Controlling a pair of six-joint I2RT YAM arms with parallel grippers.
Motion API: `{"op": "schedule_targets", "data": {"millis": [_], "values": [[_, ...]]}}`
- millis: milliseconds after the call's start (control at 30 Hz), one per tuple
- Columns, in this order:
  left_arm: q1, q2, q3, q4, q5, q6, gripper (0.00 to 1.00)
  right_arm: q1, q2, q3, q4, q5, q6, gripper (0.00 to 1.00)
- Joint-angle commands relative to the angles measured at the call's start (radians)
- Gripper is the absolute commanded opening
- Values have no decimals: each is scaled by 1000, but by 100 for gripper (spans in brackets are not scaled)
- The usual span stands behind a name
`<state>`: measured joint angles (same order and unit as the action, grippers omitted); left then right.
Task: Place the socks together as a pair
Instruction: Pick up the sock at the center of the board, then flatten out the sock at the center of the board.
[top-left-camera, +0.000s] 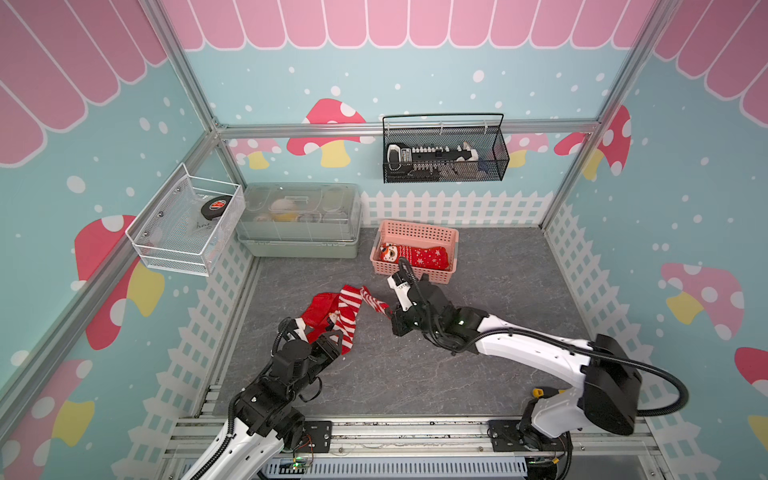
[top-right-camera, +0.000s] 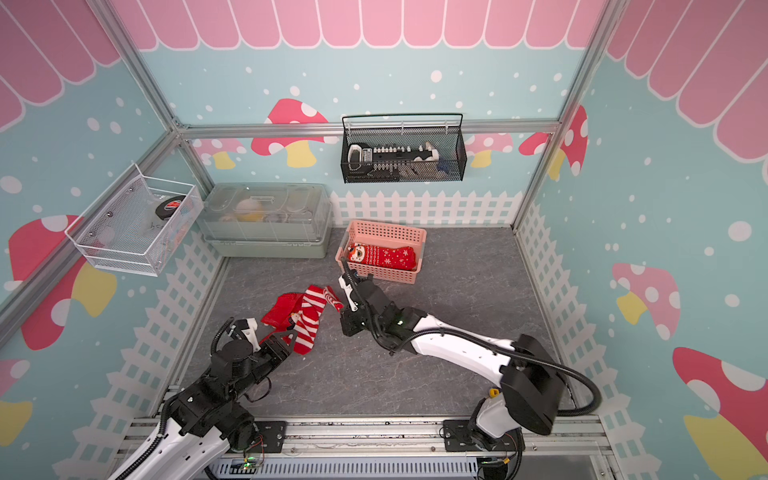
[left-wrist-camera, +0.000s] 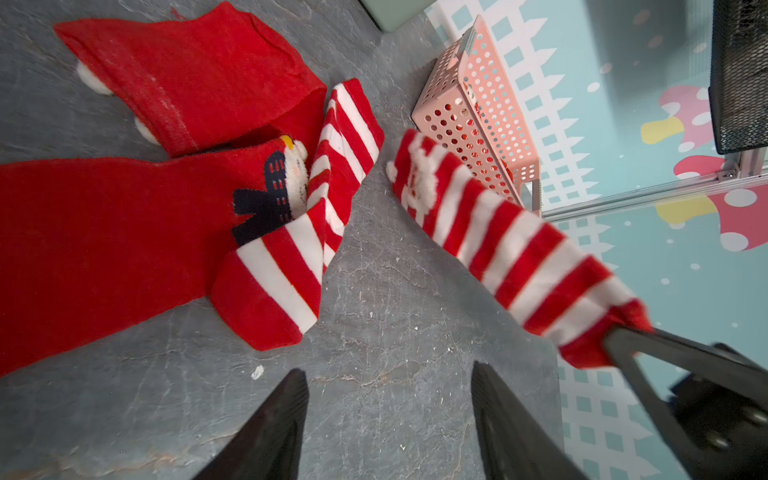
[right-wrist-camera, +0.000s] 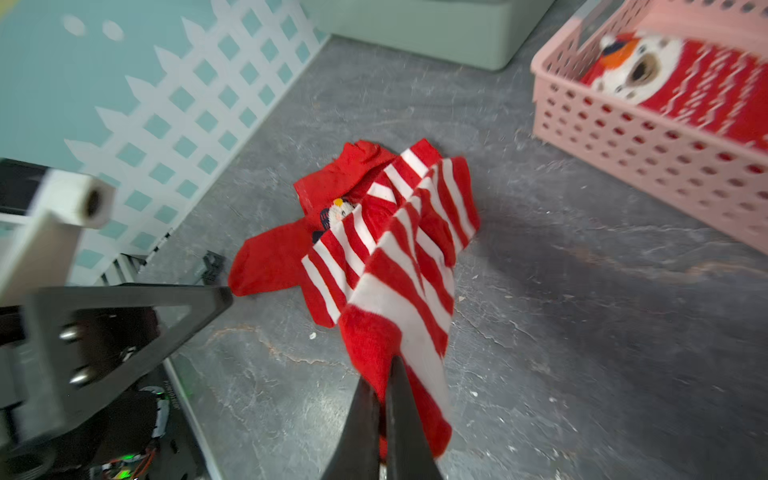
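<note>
Right gripper (right-wrist-camera: 384, 365) pinches a striped sock (right-wrist-camera: 399, 299), left gripper (left-wrist-camera: 387, 370) spread; pink basket (top-left-camera: 417, 232) holds a snowflake sock (top-left-camera: 424, 257).

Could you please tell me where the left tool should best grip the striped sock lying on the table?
Grip the striped sock by its red end nearest the open left tool, probably from above on that arm's side: that end lies flat on bare table, while further along it overlaps the red sock.

Right wrist view blurs the basket sock (right-wrist-camera: 698, 83) — left wrist view cuts off the red sock (left-wrist-camera: 83, 249).
</note>
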<state>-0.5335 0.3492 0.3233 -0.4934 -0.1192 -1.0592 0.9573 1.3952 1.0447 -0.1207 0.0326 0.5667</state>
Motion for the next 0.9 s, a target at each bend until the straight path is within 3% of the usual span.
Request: {"op": "schedule_targets", "data": {"millis": [0, 233, 433, 533, 633, 800, 867], "values": [[-8, 18, 20, 27, 11, 29, 63, 6, -117, -14, -127, 84, -55, 0], [-7, 34, 37, 24, 30, 46, 63, 6, -237, 9, -179, 111, -61, 0], [-8, 28, 74, -41, 16, 59, 63, 11, -150, 38, 19, -108, 78, 0], [-8, 35, 99, -67, 5, 65, 63, 19, -140, 14, 133, -128, 175, 0], [-8, 42, 100, -68, -7, 59, 63, 19, -182, -35, 145, -14, 258, 0], [-7, 69, 89, -34, -33, 43, 63, 12, -269, -159, -13, 348, 318, 0], [-8, 103, 88, -10, -32, 36, 63, -11, -284, -220, -58, 432, 334, 0]]}}
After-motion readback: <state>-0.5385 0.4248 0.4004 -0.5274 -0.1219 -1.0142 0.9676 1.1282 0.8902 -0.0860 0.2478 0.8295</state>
